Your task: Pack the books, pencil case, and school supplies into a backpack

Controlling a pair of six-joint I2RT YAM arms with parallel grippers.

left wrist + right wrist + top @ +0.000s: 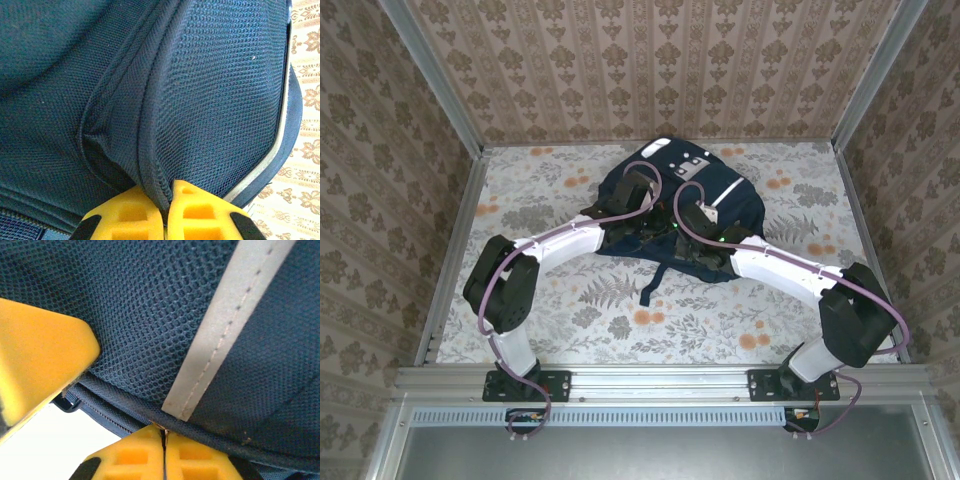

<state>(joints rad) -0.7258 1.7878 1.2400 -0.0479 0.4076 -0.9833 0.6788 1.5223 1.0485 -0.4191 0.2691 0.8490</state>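
Backpack (675, 205) lies in the upper middle of the overhead view, on the flowered table (570, 310), with a dark strap (655, 282) trailing down toward the lower edge of the frame. Both arms bend inward and meet over it.

In the left wrist view the left gripper (167, 197) sits at the bottom centre. Its yellow fingers (202, 215) are pinched on a raised fold of the dark blue mesh, just beside a zipper line that runs up and to the left.

In the right wrist view the right gripper (164, 439) is also at the bottom centre. Its fingers are pressed flat together, and their tips touch the bag's seam right under the lower end of a grey stitched stripe (225, 325). Whether anything is caught between them cannot be told.
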